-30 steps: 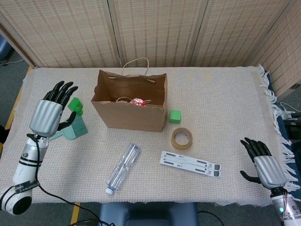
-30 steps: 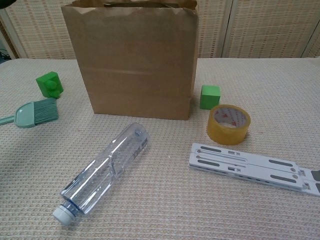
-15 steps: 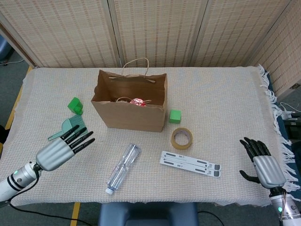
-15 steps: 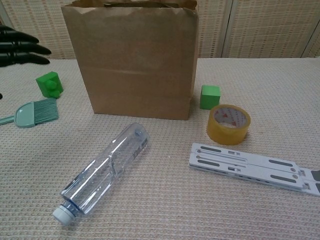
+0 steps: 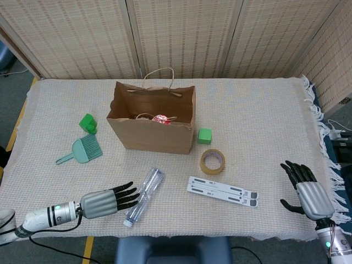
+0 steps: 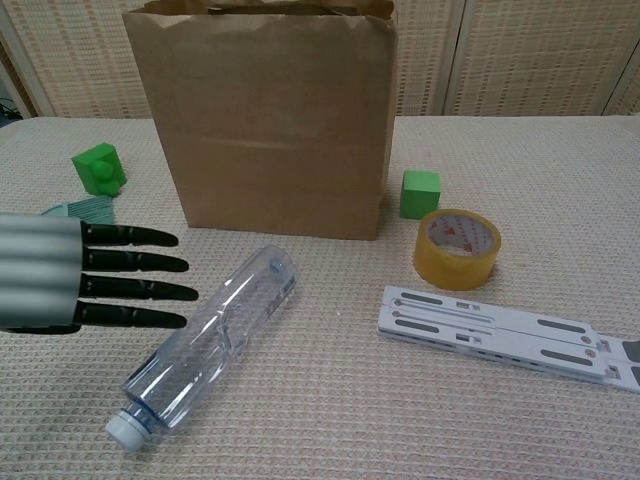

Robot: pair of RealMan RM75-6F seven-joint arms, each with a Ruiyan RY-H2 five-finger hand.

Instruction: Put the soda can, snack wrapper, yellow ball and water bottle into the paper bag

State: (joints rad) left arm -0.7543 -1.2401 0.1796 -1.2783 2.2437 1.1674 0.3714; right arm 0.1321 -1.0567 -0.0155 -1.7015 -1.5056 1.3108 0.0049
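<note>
A clear water bottle (image 5: 144, 196) (image 6: 210, 347) lies on its side on the cloth, cap toward the front edge. My left hand (image 5: 106, 202) (image 6: 75, 274) hovers just left of it, open, fingers stretched flat toward the bottle and holding nothing. The brown paper bag (image 5: 151, 133) (image 6: 270, 120) stands upright behind the bottle; a red and white item (image 5: 161, 119) shows inside it. My right hand (image 5: 309, 192) hovers open near the table's right front corner, empty. No soda can, wrapper or yellow ball can be made out outside the bag.
A green brush (image 5: 81, 151), a green block (image 5: 87, 122) (image 6: 99, 168), a green cube (image 5: 204, 135) (image 6: 420, 193), a tape roll (image 5: 212, 161) (image 6: 457, 247) and a white folded stand (image 5: 222, 191) (image 6: 505, 334) lie around the bag.
My left hand has dropped from beside the bag's left, swung toward the front edge and now lies low with fingers pointing at the bottle. The right hand and the objects stayed put.
</note>
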